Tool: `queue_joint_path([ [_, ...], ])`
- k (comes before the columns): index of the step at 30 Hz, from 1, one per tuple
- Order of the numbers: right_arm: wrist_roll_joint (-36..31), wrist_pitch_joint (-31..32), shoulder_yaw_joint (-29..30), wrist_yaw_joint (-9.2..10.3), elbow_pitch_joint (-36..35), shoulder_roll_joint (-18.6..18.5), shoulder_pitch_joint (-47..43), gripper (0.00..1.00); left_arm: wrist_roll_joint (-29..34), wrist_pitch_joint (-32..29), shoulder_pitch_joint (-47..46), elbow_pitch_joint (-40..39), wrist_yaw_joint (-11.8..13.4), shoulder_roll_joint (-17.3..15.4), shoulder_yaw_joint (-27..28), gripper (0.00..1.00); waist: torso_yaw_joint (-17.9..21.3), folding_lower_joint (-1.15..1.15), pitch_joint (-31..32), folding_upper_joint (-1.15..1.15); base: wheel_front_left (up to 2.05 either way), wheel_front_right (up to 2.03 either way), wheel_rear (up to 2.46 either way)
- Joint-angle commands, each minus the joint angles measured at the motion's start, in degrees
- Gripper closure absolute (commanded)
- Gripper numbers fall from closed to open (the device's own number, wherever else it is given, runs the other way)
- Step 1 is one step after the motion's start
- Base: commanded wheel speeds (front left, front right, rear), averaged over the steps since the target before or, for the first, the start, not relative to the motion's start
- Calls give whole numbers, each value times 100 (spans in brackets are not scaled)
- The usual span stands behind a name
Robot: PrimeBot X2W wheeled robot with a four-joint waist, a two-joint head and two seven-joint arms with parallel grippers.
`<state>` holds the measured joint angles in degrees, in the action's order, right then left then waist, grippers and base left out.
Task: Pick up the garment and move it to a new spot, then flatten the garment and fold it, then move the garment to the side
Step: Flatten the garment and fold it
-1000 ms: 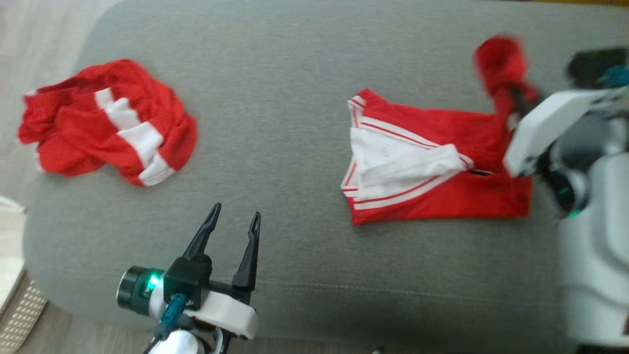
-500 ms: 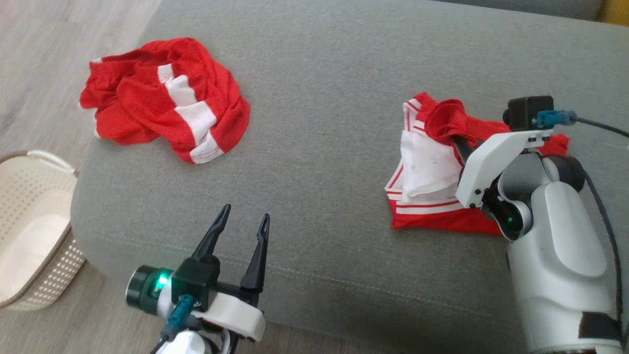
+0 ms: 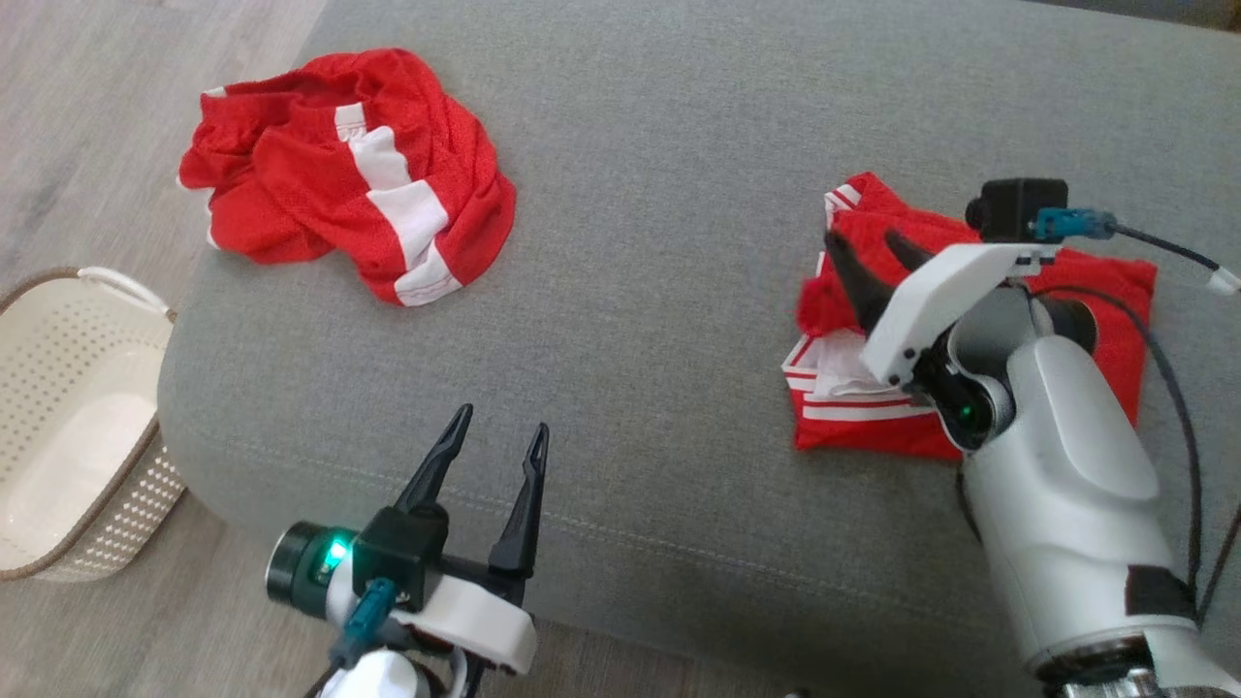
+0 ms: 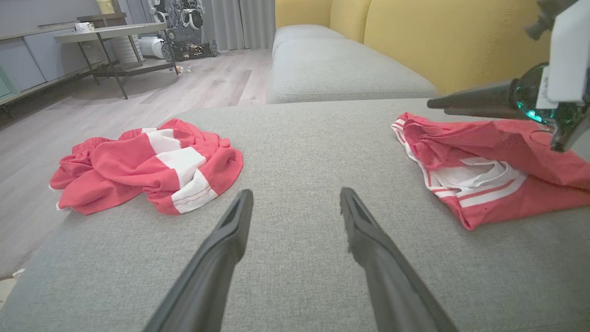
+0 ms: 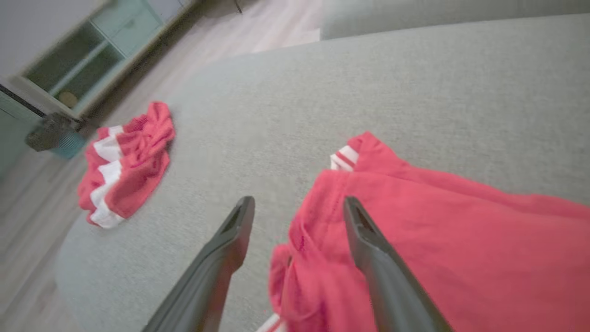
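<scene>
The garment lies on the right of the grey cushion. It is red with white stripes, and a red layer is folded over its white inside. My right gripper hovers open just above its left edge, and the cloth lies loose under the fingers. In the left wrist view the garment is at the right, with the right gripper's fingers above it. My left gripper stands open and empty near the cushion's front edge.
A second red and white garment lies crumpled at the cushion's far left. A white perforated basket stands on the wood floor left of the cushion. Yellow sofa backs rise behind.
The head camera has shifted. My right gripper carried the red flap leftward over the garment, then opened and let it go. The left gripper stayed open in place.
</scene>
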<state>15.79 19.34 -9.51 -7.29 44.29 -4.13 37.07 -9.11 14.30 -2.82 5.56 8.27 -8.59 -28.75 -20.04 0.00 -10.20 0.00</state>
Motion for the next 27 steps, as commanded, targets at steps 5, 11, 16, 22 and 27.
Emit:
queue_joint_path([
  [5,372,-568,-290,-20,-623,124,318,0,29,70,-217,-172,2,35,353,0,224,0,74,0,0,0,0],
  [11,-242,-1111,220,-20,-1258,-15,-74,0,-82,70,-84,-290,66,90,603,0,619,0,282,0,0,0,0],
  [16,-290,-1583,377,-20,-1634,-280,-682,0,-285,70,77,-349,68,156,840,0,922,0,488,0,0,0,0],
  [22,-289,-2789,300,-20,-1800,-567,-1688,0,-423,70,400,-406,55,177,1163,0,1406,0,884,0,0,0,0],
  [27,-406,-3365,49,-20,-1668,-501,-2246,0,-300,70,644,-487,26,189,1352,0,1725,0,1113,0,0,0,0],
])
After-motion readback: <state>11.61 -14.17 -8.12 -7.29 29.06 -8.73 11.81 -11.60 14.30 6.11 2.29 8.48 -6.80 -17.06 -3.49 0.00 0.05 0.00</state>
